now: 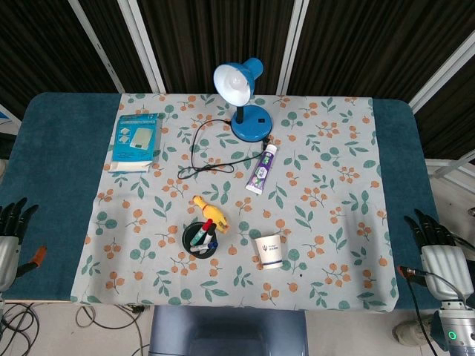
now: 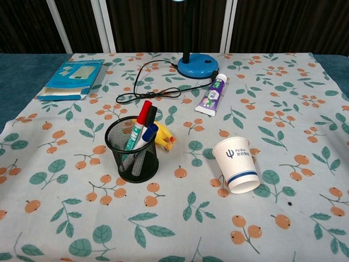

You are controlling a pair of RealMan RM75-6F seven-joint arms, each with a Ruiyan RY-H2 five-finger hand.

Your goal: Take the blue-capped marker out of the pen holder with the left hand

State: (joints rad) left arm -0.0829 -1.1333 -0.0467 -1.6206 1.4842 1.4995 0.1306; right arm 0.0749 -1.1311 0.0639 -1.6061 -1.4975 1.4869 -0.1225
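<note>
Nothing is done yet: the blue-capped marker [image 2: 147, 134] sits in the pen holder [image 2: 132, 161] on the counter [image 1: 59, 148], and the left robot hand [image 1: 13, 222] waits far off, fingers apart, holding nothing.

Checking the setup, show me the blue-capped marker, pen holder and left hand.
blue-capped marker [image 2: 151, 130], chest view, its cap.
pen holder [image 2: 134, 164], chest view, mesh wall.
left hand [image 1: 11, 222], head view, its fingers.

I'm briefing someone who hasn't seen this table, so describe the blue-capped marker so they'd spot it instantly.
Find the black mesh pen holder near the front of the floral tablecloth, left of the paper cup. Three markers stand in it; the blue-capped marker is the lowest, beside the red-capped and black-capped ones.
</note>
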